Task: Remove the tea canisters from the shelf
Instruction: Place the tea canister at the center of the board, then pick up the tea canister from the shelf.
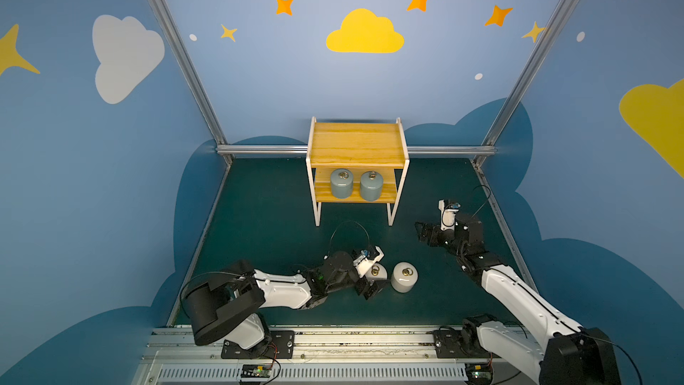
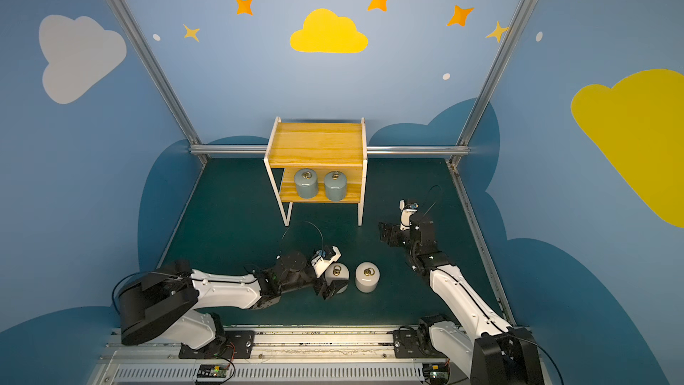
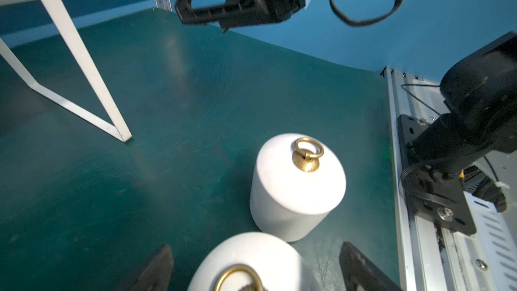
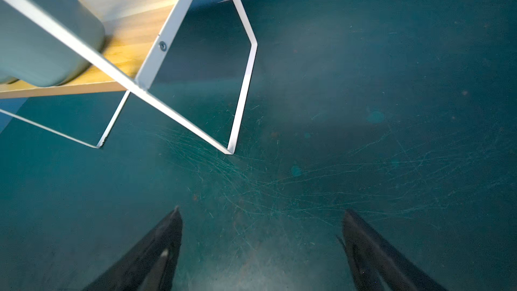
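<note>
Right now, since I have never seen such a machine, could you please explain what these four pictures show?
Two robot arms work at a green table. Two pictures look down on the whole scene from above; the other two come from a camera on each wrist. The shelf holds two grey-blue canisters on its lower board; its top board is bare. Two white canisters stand on the table. The left hand is open around one white canister, not gripping it. The right hand is open and empty, near the shelf.
</note>
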You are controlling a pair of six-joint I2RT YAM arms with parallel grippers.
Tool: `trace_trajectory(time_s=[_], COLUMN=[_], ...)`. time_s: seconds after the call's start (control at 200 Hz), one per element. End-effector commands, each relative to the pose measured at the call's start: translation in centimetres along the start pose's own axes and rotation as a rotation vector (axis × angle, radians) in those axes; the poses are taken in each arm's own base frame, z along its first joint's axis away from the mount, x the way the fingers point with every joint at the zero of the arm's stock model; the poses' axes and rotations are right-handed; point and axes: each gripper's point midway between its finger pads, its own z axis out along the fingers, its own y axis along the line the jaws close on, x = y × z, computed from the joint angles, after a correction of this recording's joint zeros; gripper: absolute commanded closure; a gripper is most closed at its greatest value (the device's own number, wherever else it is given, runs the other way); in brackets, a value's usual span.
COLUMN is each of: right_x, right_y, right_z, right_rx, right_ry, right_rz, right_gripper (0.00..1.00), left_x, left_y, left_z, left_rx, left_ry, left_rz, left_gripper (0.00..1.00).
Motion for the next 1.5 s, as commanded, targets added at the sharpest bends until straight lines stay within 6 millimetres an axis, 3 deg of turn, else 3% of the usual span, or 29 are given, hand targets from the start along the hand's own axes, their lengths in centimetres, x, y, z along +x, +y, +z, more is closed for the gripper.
trace_trajectory(time_s=[0.0,0.25,0.481,0.606,0.791,0.831,0.851,0.961,1.166,1.497], right_x=[-0.3,1.0,2.1,1.9,0.5,0.6,-0.5,-1.6,-3.3,-5.8], right_y=[1.4,4.7,9.5,12.1,15.4,15.7,16.4,18.0,19.8,20.4], right_z=[-0.8,-1.9,-2.6,-2.4,-1.3,-0.7,-0.8,0.3,2.6,4.9], right_rx=[-0.066,-0.136,-0.189,-0.201,-0.217,-0.214,-0.222,-0.221,-0.218,-0.169], right_ry=[0.007,0.032,0.031,0.013,-0.034,-0.038,-0.065,-0.109,-0.173,-0.262], right_rz=[-0.013,-0.052,-0.15,-0.213,-0.282,-0.297,-0.295,-0.329,-0.366,-0.396], right_gripper=[0.09,0.09,0.09,0.09,0.09,0.09,0.09,0.09,0.09,0.09], left_x=[-1.7,-4.3,-6.0,-6.6,-6.3,-6.1,-6.0,-5.4,-4.5,-4.3], left_y=[0.3,2.0,6.6,9.3,11.5,11.7,11.9,12.3,12.4,12.5], left_z=[-0.7,-3.5,-7.9,-10.7,-13.9,-14.4,-14.7,-15.7,-16.7,-18.0], left_rx=[-0.028,-0.146,-0.296,-0.378,-0.477,-0.491,-0.501,-0.527,-0.55,-0.577], left_ry=[-0.001,-0.015,-0.018,-0.042,-0.063,-0.065,-0.067,-0.077,-0.078,-0.096], left_rz=[0.034,0.044,-0.035,-0.092,-0.116,-0.12,-0.122,-0.141,-0.157,-0.153], left_gripper=[0.06,0.05,0.03,0.03,0.02,0.02,0.01,0.01,0.0,0.0])
